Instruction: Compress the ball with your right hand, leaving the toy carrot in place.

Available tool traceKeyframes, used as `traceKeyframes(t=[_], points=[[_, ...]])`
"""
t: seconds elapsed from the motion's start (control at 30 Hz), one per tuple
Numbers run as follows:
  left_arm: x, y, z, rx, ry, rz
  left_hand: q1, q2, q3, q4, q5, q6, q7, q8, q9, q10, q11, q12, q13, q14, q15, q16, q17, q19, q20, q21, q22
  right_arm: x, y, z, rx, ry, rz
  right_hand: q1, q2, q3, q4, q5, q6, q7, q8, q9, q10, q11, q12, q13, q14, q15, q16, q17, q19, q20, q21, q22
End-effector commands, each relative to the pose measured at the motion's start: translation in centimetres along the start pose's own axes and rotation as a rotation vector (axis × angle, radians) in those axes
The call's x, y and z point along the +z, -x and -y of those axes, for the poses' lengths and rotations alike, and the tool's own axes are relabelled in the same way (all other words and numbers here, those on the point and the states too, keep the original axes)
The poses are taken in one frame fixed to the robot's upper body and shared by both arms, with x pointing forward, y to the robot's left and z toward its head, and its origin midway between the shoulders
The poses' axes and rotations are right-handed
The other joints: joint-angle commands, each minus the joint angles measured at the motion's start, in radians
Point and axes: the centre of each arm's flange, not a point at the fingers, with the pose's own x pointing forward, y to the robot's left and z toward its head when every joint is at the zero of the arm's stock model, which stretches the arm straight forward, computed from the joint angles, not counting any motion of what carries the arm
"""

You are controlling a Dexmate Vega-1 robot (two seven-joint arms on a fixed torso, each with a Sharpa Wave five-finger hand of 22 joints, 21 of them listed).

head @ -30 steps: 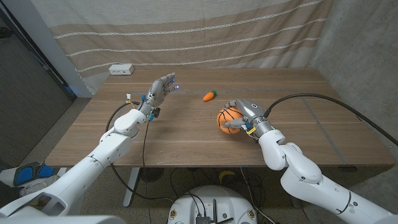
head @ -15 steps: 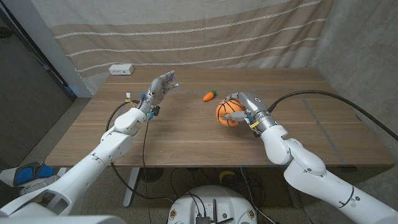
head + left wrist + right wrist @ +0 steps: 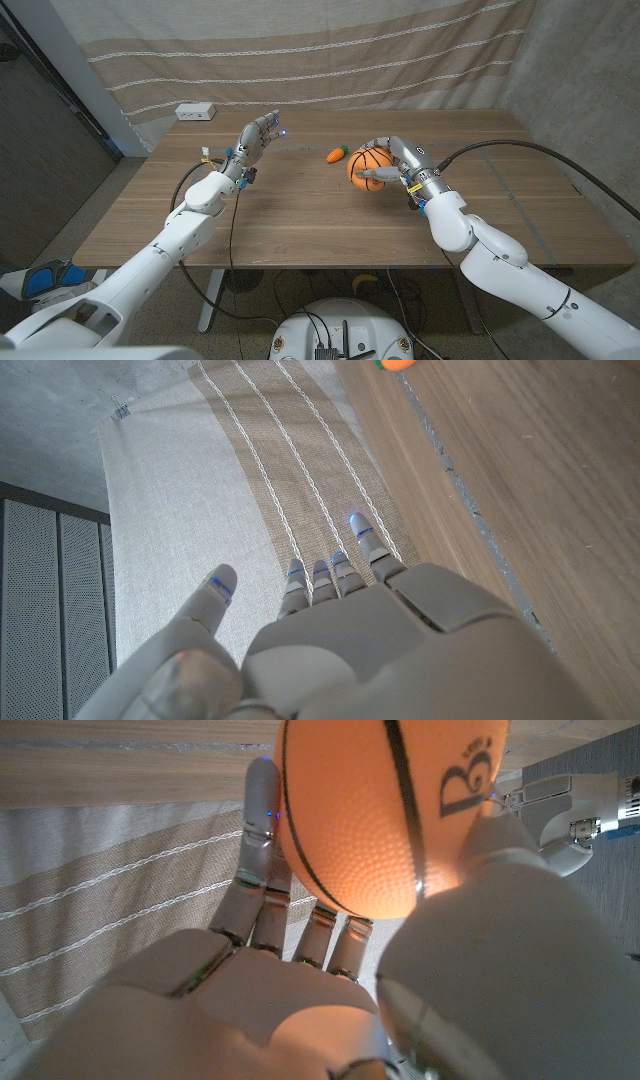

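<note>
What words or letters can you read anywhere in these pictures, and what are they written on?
"B": big black letter on the orange ball, held in the right hand.
Small curved black print beside that letter: too small to read.
White box at the table's far edge: no readable text.

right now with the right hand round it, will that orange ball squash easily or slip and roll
The ball looks pebbled, so probably grippy. Being round, it would likely roll toward the toy carrot if released. The right hand wraps it; softness is unclear.
</note>
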Motion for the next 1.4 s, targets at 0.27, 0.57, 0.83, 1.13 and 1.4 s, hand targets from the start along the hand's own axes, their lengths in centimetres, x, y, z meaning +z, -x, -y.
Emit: traceKeyframes(t=[0.27, 0.57, 0.83, 1.13, 1.4], points=[[-0.1, -0.3, -0.5, 0.009, -0.002, 0.033, -0.008, 0.033, 0.005, -0.007, -0.002, 0.006, -0.007, 0.004, 0.002, 0.003, 0.001, 0.006, 0.002, 0.006, -0.007, -0.001, -0.002, 0.01, 0.005, -0.003, 0.004, -1.3, -1.7, 1.9, -0.056, -0.148, 0.013, 0.352, 0.347, 0.007, -0.002, 0.004, 0.161, 0.148, 0.001, 0.006, 0.063, 0.023, 0.001, 0.109, 0.291, -0.385, -0.002, 0.0, -0.112, -0.209, 0.013, -0.008], [-0.2, 0.0, -0.5, 0.018, 0.0, 0.038, -0.008, 0.032, 0.006, -0.008, -0.002, 0.006, -0.007, 0.004, 0.002, 0.004, 0.001, 0.006, 0.002, 0.007, -0.007, -0.001, -0.002, 0.012, 0.005, -0.006, 0.004, -2.6, -1.9, 2.9, -0.071, -0.251, 0.019, 0.353, 0.345, 0.005, -0.002, 0.005, 0.167, 0.148, -0.001, 0.007, 0.066, 0.025, 0.0, 0.117, 0.291, -0.385, -0.005, 0.001, -0.114, -0.209, 0.021, -0.016], [-0.2, 0.6, -0.4, 0.026, -0.001, 0.042, -0.008, 0.032, 0.006, -0.009, -0.002, 0.005, -0.007, 0.003, 0.002, 0.005, 0.0, 0.006, 0.002, 0.007, -0.008, -0.001, -0.002, 0.013, 0.004, -0.008, 0.004, -3.1, -1.9, 3.6, -0.09, -0.302, 0.034, 0.355, 0.345, 0.005, -0.002, 0.006, 0.163, 0.149, -0.006, 0.007, 0.067, 0.024, -0.002, 0.125, 0.291, -0.384, -0.008, 0.001, -0.117, -0.209, 0.028, -0.025], [-0.2, 1.1, -0.2, 0.032, -0.004, 0.043, -0.009, 0.03, 0.006, -0.01, -0.003, 0.004, -0.009, 0.003, 0.002, 0.005, 0.001, 0.005, 0.002, 0.008, -0.008, -0.001, -0.002, 0.015, 0.004, -0.011, 0.004, -4.2, -2.2, 4.1, -0.091, -0.375, 0.05, 0.357, 0.345, 0.005, -0.002, 0.006, 0.167, 0.149, -0.008, 0.007, 0.067, 0.026, -0.006, 0.131, 0.292, -0.385, -0.01, 0.002, -0.12, -0.21, 0.035, -0.032], [-0.3, 1.6, -0.1, 0.049, 0.002, 0.05, -0.011, 0.029, 0.005, -0.01, -0.003, 0.006, -0.009, 0.003, 0.002, 0.006, 0.001, 0.005, 0.002, 0.009, -0.008, -0.001, -0.001, 0.016, 0.004, -0.013, 0.004, -5.1, -2.6, 4.7, -0.096, -0.436, 0.064, 0.36, 0.344, 0.004, -0.003, 0.006, 0.167, 0.149, -0.012, 0.008, 0.068, 0.022, -0.008, 0.137, 0.295, -0.386, -0.011, 0.004, -0.121, -0.209, 0.042, -0.039]])
